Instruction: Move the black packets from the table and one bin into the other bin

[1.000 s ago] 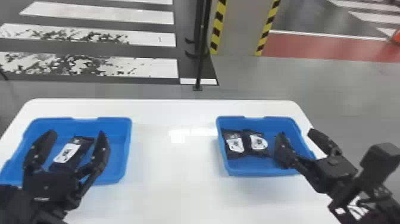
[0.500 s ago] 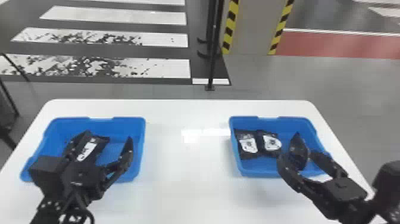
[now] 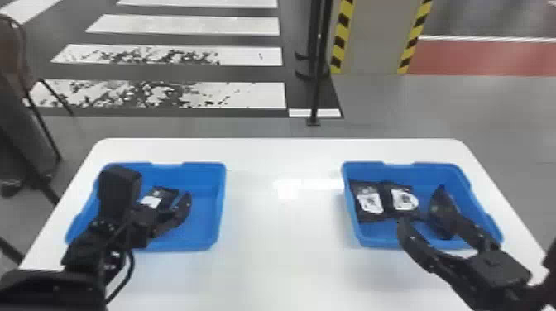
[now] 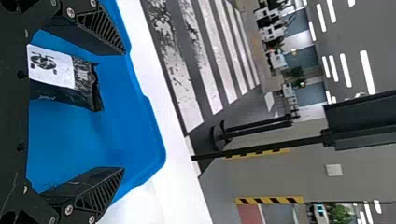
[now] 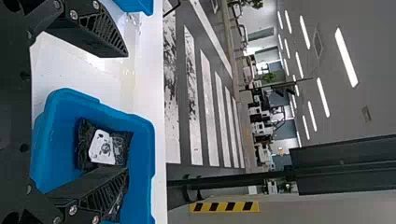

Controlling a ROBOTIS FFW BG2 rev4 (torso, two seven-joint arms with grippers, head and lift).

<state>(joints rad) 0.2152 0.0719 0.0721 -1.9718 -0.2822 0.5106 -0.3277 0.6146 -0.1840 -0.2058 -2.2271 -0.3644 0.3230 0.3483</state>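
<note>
Apparently at the pick-up step: left pincer [image 4: 123,111] is spread, black packet [image 4: 63,79] near its fingers in the blue bin [image 4: 112,135]; next move likely calls for centring, lowering, closing.

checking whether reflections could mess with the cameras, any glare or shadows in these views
Head view: bright glare on the white table between the left bin and right bin; left wrist view: ceiling lights glow white, soft shadow beside the black packet; right wrist view: glossy table reflections, glowing ceiling lights.
</note>
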